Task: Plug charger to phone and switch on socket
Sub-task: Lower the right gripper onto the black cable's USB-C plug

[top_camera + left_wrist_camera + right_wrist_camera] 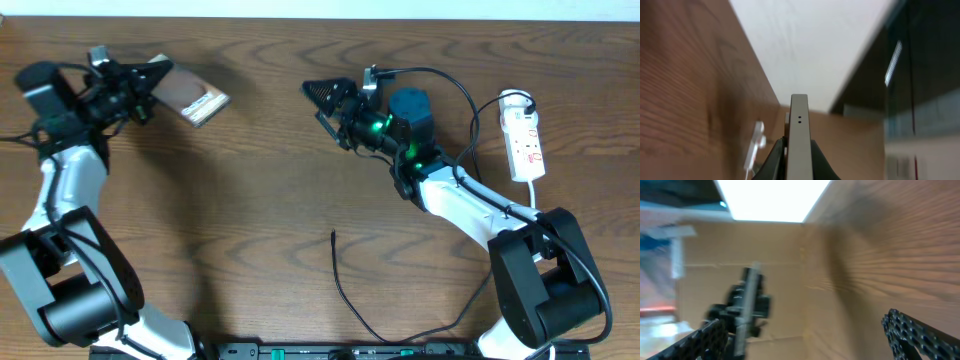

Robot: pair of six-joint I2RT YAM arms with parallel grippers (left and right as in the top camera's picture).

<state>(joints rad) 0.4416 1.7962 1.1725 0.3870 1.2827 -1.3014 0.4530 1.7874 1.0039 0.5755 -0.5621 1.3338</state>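
Two left fingers (776, 159) are pressing together on the phone (799, 131), pinching one end so that its narrow edge is pointing away from the left gripper (155, 88), near the far left corner of the table (250, 220). The right gripper (322, 100) is hanging over mid-table with its jaws spread wide, holding nothing. The charger (334, 238) tip is lying well apart from both, nearer the front. Pinched at one end only, the phone is inviting a pivot once a plug pushes on it, and the thin charger is threatening to flex or slip. Blur is smearing the right wrist view. No port is showing clearly, the charger's far end is plugged into the socket, and the switch on the socket (524, 135) is too small to read.
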